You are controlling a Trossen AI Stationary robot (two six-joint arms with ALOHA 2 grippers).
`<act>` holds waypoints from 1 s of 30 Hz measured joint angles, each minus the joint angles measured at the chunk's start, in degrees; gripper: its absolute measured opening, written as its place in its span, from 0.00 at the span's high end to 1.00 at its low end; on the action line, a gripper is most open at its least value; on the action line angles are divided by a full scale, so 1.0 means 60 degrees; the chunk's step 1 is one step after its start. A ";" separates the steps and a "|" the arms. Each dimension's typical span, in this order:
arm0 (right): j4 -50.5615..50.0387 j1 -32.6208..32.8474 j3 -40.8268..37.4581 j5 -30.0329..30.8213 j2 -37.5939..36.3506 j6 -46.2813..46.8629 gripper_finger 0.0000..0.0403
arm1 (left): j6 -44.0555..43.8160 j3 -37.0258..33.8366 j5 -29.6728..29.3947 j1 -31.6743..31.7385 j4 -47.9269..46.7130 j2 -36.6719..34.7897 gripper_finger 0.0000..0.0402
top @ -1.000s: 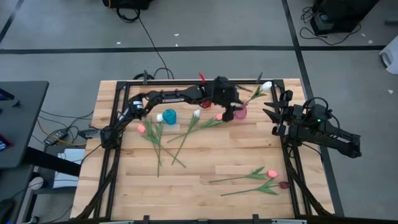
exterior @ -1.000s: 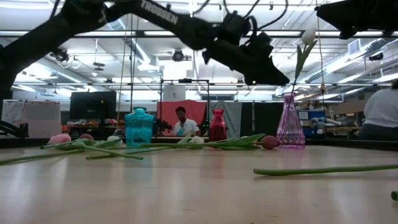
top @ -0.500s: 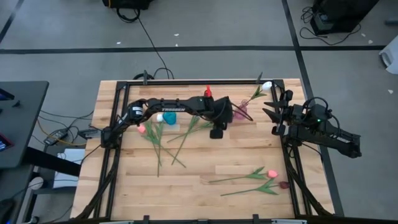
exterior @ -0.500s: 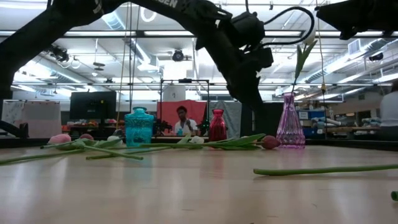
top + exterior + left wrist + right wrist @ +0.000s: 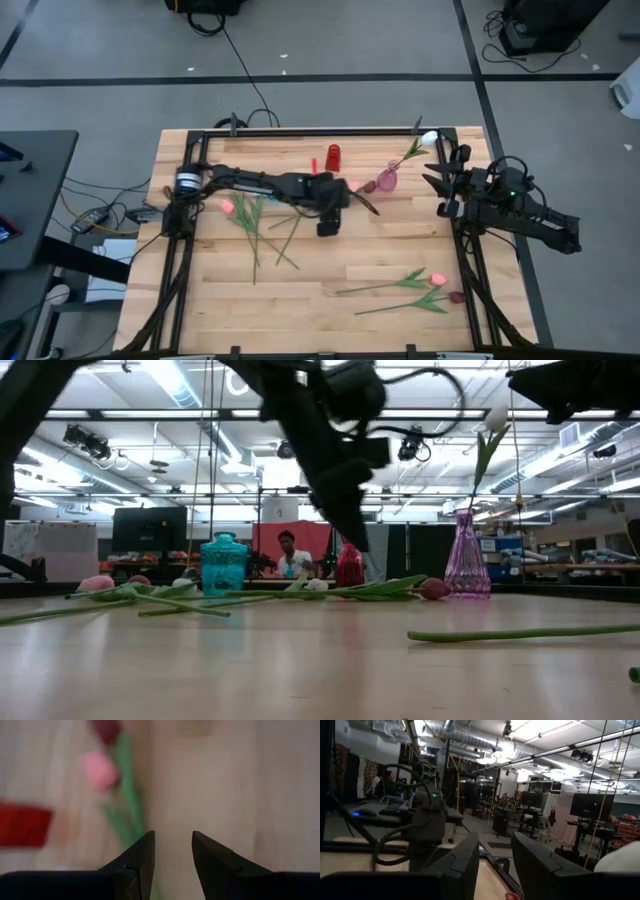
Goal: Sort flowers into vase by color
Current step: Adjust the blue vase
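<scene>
My left gripper (image 5: 327,226) (image 5: 172,851) is open and points down above the table's middle, holding nothing. Below it the left wrist view shows a blurred pink tulip (image 5: 100,770) and a dark red head (image 5: 107,730) on green stems lying on the wood. A white tulip (image 5: 428,137) stands in the purple vase (image 5: 386,180) (image 5: 467,555), its stem in the neck. The red vase (image 5: 333,157) stands at the far side. The teal vase (image 5: 223,563) shows in the low view. More tulips (image 5: 262,228) lie left of the middle, others (image 5: 405,290) near the right edge. My right gripper (image 5: 495,855) waits open at the right edge.
A black frame (image 5: 300,131) runs around the table's edges. A loose stem (image 5: 520,632) lies on the near part of the table. Bare wood (image 5: 300,300) lies toward the near edge. A person (image 5: 291,555) sits in the room beyond the far edge.
My left gripper has drawn back from beside the purple vase, moving toward the table's near-left and down, and has tipped to point down at the wood. The white tulip has stayed in the purple vase.
</scene>
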 joint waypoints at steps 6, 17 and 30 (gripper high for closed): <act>0.0025 0.0000 0.0000 -0.0002 0.0002 0.0087 0.68 | -0.1784 -0.1666 -0.1142 0.0002 -0.0093 -0.1030 0.66; 0.0040 0.0000 0.0000 0.0000 0.0007 0.0109 0.68 | -0.4012 -0.2274 -0.1382 0.0729 -0.0717 -0.1083 0.66; 0.0040 0.0000 0.0000 0.0000 0.0007 0.0052 0.68 | -0.4449 -0.2450 0.0129 0.1178 -0.1001 -0.0935 0.66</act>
